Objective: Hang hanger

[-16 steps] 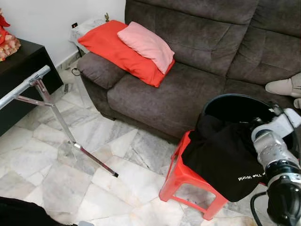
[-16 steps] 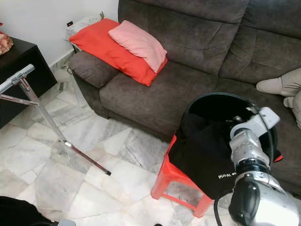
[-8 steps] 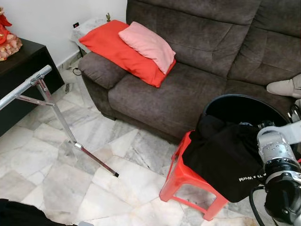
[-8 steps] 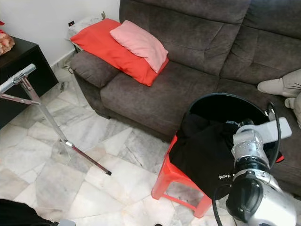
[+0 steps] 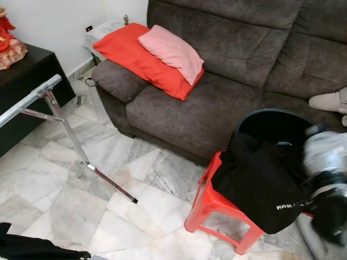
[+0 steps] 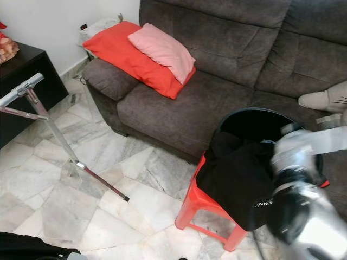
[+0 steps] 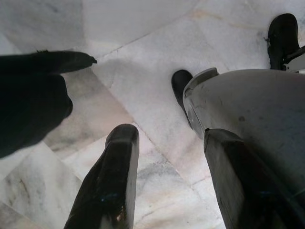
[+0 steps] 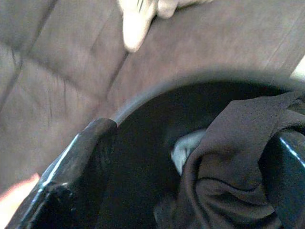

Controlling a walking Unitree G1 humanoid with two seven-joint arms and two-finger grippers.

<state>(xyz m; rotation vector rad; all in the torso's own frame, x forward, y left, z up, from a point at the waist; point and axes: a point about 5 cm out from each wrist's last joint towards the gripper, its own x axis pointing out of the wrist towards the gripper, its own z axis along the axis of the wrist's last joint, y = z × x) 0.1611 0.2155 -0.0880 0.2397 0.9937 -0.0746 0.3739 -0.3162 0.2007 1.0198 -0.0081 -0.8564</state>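
A black basket (image 5: 271, 123) sits on a red plastic stool (image 5: 209, 203) in front of the dark grey sofa (image 5: 227, 70), and a black garment (image 5: 260, 181) with small white lettering spills over its near rim and hangs down across the stool's seat. No hanger can be made out among the cloth; if one is there, the garment hides it. In the right wrist view a pale scrap of fabric (image 8: 186, 149) lies inside the basket beside the bunched black cloth.

On the sofa's arm end lie a red cushion (image 5: 133, 57) and a pink pillow (image 5: 172, 51) on top of it. To the robot's left stands a silver metal rack (image 5: 51, 116) with one leg splayed out over the marble floor (image 5: 81, 200), near a black cabinet (image 5: 24, 81). A pale grey plush toy rests on the sofa seat just behind the basket.

The right gripper (image 8: 190, 157) (its arm is blurred in the head views) hovers at the basket's rim, its fingers spread wide over the black cloth, gripping nothing that can be seen. The left gripper (image 7: 167, 181) hangs low over the floor, fingers (image 7: 112, 176) well apart and empty, beside the robot's own pale leg.
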